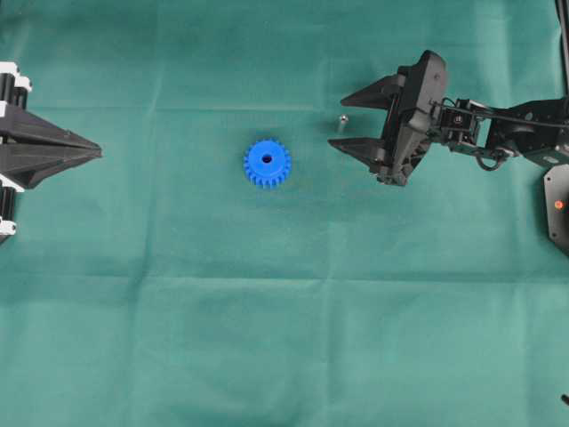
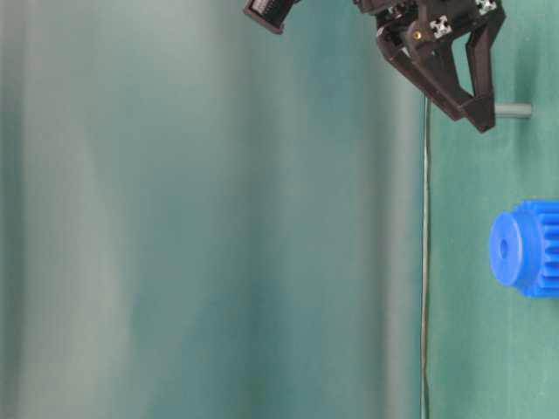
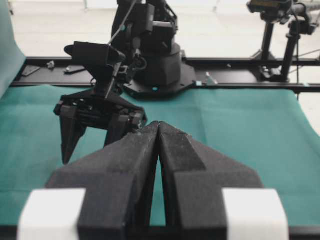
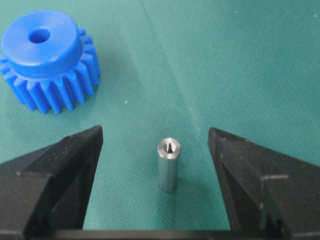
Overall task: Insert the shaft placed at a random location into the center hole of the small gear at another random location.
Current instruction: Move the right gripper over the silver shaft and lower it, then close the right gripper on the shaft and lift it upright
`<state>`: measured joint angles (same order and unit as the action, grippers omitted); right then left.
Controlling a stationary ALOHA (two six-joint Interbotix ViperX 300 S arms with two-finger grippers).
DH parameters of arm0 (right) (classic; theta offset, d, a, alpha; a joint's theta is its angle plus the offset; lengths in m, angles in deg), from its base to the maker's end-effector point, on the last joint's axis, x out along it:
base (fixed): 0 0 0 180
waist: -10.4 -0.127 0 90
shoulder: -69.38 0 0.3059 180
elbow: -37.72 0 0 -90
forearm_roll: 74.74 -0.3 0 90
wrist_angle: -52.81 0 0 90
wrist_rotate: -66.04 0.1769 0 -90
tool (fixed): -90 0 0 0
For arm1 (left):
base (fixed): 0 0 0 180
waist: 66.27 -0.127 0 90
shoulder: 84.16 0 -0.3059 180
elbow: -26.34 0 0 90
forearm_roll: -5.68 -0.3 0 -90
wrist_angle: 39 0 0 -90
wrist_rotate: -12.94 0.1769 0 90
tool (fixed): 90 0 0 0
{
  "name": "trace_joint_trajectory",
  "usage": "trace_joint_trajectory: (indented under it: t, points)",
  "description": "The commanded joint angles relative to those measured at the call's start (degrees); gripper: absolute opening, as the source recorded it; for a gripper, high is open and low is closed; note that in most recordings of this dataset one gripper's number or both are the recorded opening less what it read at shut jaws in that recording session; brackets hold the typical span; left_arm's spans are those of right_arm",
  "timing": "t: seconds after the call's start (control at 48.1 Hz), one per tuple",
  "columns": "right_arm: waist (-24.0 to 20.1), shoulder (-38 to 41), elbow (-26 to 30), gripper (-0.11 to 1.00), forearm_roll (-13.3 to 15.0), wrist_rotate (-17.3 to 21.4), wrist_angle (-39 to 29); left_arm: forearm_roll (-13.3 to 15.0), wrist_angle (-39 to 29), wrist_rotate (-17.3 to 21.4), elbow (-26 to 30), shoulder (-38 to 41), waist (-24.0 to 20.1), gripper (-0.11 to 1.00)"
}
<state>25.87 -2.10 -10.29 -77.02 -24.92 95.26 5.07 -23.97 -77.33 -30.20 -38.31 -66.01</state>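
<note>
Overhead, gear (image 1: 267, 163): flat on the green table (image 1: 284, 338), left of centre, hole (image 1: 267, 159) facing up.
Overhead, shaft (image 1: 341, 118): stands on the table right of the gear, well apart from it.
Overhead, right gripper (image 1: 345, 120): jaws spread wide, tips either side of the shaft, nothing held.
Overhead, left gripper (image 1: 96, 150): at the left edge, jaws pressed together, empty.
Table-level, right gripper (image 2: 485, 118): near the cloth by the shaft (image 2: 514, 110); gear (image 2: 527, 249) apart from both.
Left wrist, left gripper (image 3: 158, 125): fingers meet at the tips, holding nothing; right gripper (image 3: 95, 145) faces it across the table (image 3: 240, 135).
Right wrist, shaft (image 4: 168, 164): upright between the two fingers (image 4: 62, 175), touching neither, dimpled end up.
Right wrist, gear (image 4: 47, 60): upper left, beyond the fingertips, hole (image 4: 39, 35) open.
</note>
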Motion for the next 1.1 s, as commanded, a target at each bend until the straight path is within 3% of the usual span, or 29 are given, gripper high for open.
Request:
trace_joint_trajectory:
  t: [0.0,0.187,0.27,0.374,0.437,0.853,1.082]
  points:
    - [0.3,-0.5,0.6,0.84,-0.4,-1.1,1.1,-0.2,0.3,-0.1,1.4,0.5,0.1,0.0]
    - [0.3,-0.4,0.7,0.73,-0.4,-1.1,1.1,-0.2,0.3,-0.1,1.4,0.5,0.1,0.0]
    - [0.4,-0.4,0.8,0.56,-0.4,-1.2,0.8,-0.1,0.3,-0.1,1.3,0.5,0.1,0.0]
    - [0.7,-0.3,0.7,0.24,-0.4,-1.3,0.7,-0.2,0.3,-0.1,1.4,0.5,0.1,0.0]
    - [0.7,-0.3,0.7,0.13,-0.4,-1.3,0.7,-0.1,0.3,-0.1,1.4,0.5,0.0,0.0]
    - [0.7,-0.9,1.1,0.13,-0.4,-1.4,0.5,-0.2,0.0,-0.1,1.4,0.5,0.1,0.0]
    - [0.7,-7.0,1.9,0.13,-0.3,-1.4,-6.2,-0.2,-0.3,-0.1,1.4,0.5,0.1,0.0]
